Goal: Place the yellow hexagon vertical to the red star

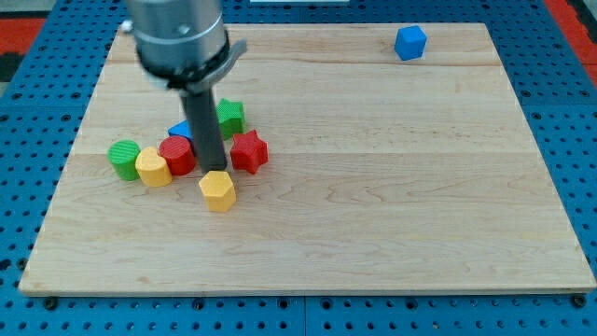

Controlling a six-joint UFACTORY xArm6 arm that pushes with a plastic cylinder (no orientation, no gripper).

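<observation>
The yellow hexagon [217,190] lies on the wooden board, below and slightly left of the red star [248,151]. My tip [214,168] stands just above the hexagon's top edge, between the star on its right and a red block [177,155] on its left. The rod rises from there and hides part of a blue block [182,130] behind it.
A green block [229,117] sits above the star. A green cylinder [123,158] and a second yellow block [153,168] lie left of the red block. A blue cube [409,43] sits near the board's top right. The board's lower edge [298,291] meets a blue pegboard.
</observation>
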